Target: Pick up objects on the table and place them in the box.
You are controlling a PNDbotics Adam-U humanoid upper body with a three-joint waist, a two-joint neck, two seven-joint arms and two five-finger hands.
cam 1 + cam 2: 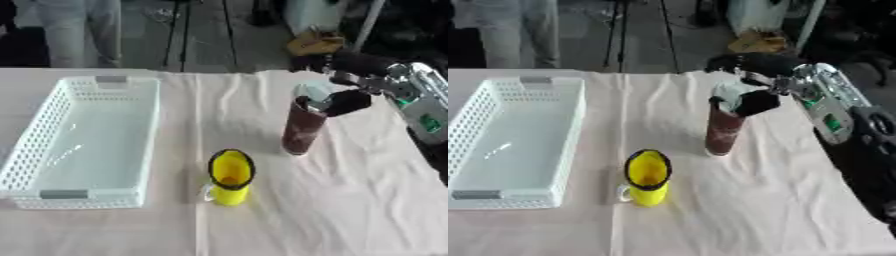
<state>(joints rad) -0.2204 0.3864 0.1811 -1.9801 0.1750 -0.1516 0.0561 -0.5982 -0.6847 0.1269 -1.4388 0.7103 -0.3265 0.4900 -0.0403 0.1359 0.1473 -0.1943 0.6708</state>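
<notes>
Maroon and tall, the can [304, 131] stands upright on the cloth [350, 210], and in the left eye view my right hand [350, 100] sits at its top, dark fingers open at the rim on the far and right side, so I judge the grasp is being set for a lift. To do it well I would get the fingers lower on the wall before raising, because a tall narrow cylinder held only at its lip may tip or swing; then lift straight up, clear the yellow mug [231, 176] that stands just in front and left of the can, and carry left to the basket [35, 145]. The basket lies well left of the can, white perforated plastic with a smooth glossy floor and nothing in it. The mug looks like shiny plastic, dark-rimmed, with its small handle on the left. In the right eye view the can's pale top [728, 95] shows beside the fingers [756, 102], which are open near its upper edge; the cloth is soft, creased in long folds that could catch the base if I dragged it. My left hand shows in neither view.
</notes>
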